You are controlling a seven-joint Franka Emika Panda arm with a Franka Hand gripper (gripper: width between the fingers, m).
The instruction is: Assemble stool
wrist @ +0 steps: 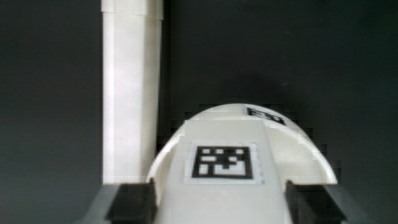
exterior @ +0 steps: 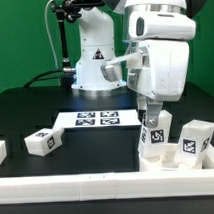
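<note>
Black tabletop (exterior: 35, 107) under a green back wall, with the arm's white base (exterior: 93, 60) standing behind the work area. Gripper (exterior: 151, 118) points straight down, clamped on an upright leg (wrist: 231, 150). In the wrist view both dark fingers (wrist: 125, 205) press against its flanks, and its flat side and a square tag face the camera. A long white border rail (wrist: 128, 80) runs just beside the held part, not touching it as far as can be seen. A second leg (exterior: 196, 140) stands just beside the hand on the exterior view's right, upright, tag facing forward. A third leg (exterior: 41, 141) lies on its side well apart from the hand, toward the exterior view's left. The marker board (exterior: 95, 119) lies flat between the hand and that far leg, slightly behind both.
</note>
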